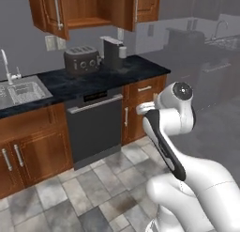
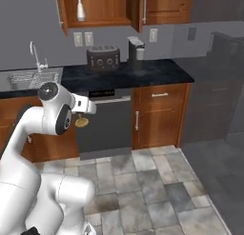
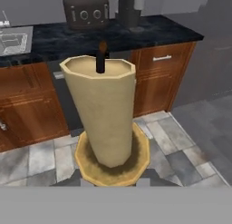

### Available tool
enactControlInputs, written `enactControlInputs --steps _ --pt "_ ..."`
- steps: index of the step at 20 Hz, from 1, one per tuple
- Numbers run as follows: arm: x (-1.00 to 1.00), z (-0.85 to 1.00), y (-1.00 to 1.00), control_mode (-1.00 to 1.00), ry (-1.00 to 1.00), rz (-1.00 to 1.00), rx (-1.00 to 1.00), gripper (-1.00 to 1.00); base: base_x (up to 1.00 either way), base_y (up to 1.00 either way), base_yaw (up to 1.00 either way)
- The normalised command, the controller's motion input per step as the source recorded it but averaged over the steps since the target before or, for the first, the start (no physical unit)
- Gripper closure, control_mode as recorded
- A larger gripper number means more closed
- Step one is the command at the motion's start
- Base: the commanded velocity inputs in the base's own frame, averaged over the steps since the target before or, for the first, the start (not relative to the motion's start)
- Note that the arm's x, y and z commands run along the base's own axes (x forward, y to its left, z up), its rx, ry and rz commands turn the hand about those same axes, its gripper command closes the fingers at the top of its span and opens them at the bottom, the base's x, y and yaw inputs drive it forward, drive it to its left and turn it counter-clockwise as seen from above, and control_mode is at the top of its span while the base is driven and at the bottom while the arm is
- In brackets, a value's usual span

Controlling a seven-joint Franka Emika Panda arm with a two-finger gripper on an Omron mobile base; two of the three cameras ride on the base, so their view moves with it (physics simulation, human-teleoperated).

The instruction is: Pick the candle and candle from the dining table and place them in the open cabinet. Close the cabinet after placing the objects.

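The jaws pinch the gold round base of the pale pillar candle (image 3: 100, 114), which rises just ahead of them, likely light, stiff and top-heavy, so the low base hold suits it.

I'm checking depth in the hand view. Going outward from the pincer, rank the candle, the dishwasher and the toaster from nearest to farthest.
1. Candle: right in front of the pincer, centre.
2. Dishwasher: behind the candle, below the counter.
3. Toaster: farthest, on the counter at the top.
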Motion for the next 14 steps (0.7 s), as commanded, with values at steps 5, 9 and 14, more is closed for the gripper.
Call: enactControlInputs --steps 5,9,14 --pt "0.0 0.0 0.0 1.0 0.0 0.0 0.0 1.0 0.46 -0.4 0.19" --pt "0.0 0.0 0.0 1.0 0.0 0.0 0.0 1.0 0.63 -0.16 0.16" --pt "0.0 0.0 0.0 1.0 0.0 0.0 0.0 1.0 0.78 -0.02 0.15"
